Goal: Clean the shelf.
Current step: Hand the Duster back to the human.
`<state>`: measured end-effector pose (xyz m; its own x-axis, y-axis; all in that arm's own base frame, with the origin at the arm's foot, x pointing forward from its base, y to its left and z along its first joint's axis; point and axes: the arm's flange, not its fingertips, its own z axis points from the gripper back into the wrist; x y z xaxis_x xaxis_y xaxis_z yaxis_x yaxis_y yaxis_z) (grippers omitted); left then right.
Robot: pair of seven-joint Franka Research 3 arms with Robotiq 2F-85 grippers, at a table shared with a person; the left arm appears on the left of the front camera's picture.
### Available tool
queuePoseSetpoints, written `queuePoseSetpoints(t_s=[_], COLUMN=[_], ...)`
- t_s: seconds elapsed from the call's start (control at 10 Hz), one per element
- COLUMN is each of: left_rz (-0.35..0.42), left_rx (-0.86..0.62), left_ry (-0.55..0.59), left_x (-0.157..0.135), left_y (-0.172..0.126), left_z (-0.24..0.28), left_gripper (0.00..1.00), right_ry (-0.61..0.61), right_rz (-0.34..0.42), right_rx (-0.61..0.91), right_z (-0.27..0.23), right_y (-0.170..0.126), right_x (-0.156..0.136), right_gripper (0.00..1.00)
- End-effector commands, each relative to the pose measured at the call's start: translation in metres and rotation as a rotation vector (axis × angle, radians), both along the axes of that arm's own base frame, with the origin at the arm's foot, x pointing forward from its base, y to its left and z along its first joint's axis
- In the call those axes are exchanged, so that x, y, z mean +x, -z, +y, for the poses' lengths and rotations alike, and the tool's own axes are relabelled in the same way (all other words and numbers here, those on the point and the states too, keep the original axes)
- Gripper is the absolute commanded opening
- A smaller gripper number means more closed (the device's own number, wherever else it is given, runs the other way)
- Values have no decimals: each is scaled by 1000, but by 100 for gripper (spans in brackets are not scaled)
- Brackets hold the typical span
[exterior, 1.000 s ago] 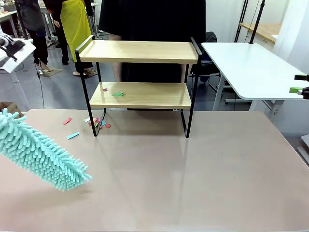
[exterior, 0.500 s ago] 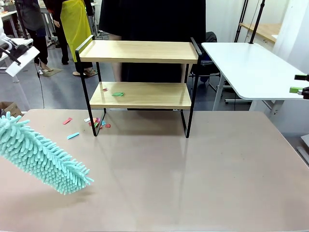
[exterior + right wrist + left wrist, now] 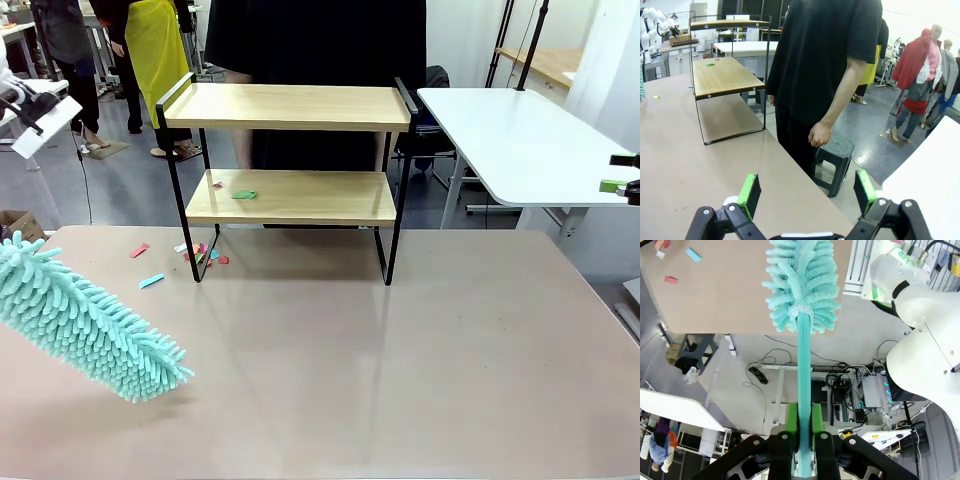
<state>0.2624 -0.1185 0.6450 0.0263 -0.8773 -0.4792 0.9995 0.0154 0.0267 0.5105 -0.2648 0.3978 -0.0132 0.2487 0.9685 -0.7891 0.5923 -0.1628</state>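
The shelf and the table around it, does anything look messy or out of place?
Yes. Small coloured paper scraps lie scattered on the table by the shelf's left front leg, and a green scrap and a small red one sit on its lower board. Nothing looks damaged or askew.

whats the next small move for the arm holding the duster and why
Probably carry the duster, clamped in the left gripper, up toward the shelf. Paper scraps lie on the left end of its lower board, and the duster head hangs low over the table, well short of them.
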Motion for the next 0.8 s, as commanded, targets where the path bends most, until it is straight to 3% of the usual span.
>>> queuePoseSetpoints(t_s=[0.0,0.1,0.4,0.7], left_rz=[4,0,-58,-131], left_rx=[-12,0,-198,-470], left_ry=[1,0,-13,-8], left_x=[-2,0,-3,4], left_y=[0,0,-1,18], left_z=[1,0,9,10], left_gripper=[13,13,13,13], right_ry=[12,0,-172,-371], right_rz=[16,0,14,70], right_rx=[-15,0,3,-14], right_z=[4,0,46,101], right_y=[-6,0,-90,-163], right_x=[0,0,13,-15], right_gripper=[100,100,100,100])
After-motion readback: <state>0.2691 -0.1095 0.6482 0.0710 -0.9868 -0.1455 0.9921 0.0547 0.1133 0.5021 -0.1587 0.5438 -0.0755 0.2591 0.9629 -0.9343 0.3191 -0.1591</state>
